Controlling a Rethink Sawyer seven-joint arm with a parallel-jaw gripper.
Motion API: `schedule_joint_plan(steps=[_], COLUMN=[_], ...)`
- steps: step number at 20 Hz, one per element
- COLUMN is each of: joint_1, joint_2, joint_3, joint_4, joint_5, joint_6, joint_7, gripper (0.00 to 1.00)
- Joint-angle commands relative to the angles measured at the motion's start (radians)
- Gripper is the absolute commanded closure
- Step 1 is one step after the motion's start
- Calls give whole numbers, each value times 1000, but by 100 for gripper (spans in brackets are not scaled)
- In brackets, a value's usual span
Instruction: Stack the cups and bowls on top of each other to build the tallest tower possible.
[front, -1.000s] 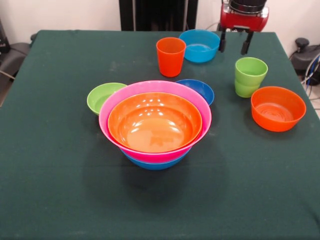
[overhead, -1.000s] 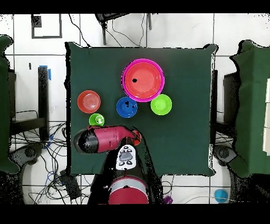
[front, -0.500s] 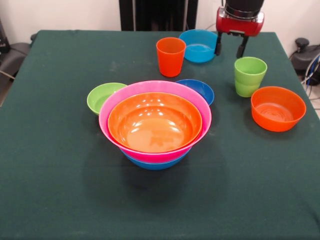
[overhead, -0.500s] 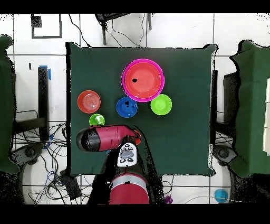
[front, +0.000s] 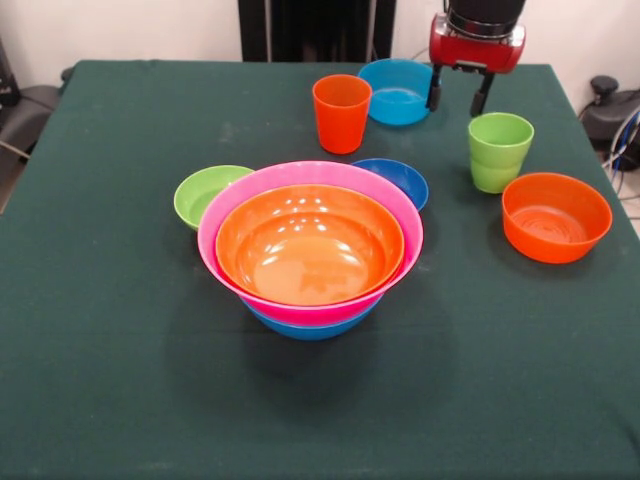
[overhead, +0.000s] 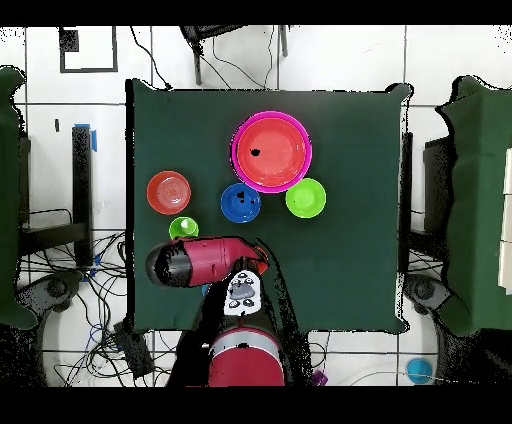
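The tower (front: 310, 245) stands mid-table: a large orange bowl inside a pink one, with a blue rim beneath; it also shows in the overhead view (overhead: 271, 151). The orange cup (front: 341, 112) and the light blue bowl (front: 398, 92) stand at the far side. The lime green cup stands upright, with a small orange bowl (front: 555, 216) next to it. A dark blue bowl (front: 398, 180) and a lime green bowl (front: 203, 193) flank the tower. My gripper (front: 457, 97) hangs open and empty above the table, between the light blue bowl and the green cup.
In the overhead view my red arm (overhead: 200, 262) covers the light blue bowl and most of the orange cup. The green cloth table (front: 120, 380) ends just behind the gripper. Cables and chairs surround the table.
My gripper has shifted slightly left in the front view, toward the light blue bowl. No cup or bowl has moved.
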Motion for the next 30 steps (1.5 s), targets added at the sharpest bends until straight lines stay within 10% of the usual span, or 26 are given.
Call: schedule_joint_plan(steps=[1, 30], joint_1=[-11, -33], joint_2=[124, -156], joint_3=[71, 58], joint_4=[-32, -46], joint_5=[27, 33], joint_6=[-124, 283], joint_7=[143, 56], gripper=[0, 0])
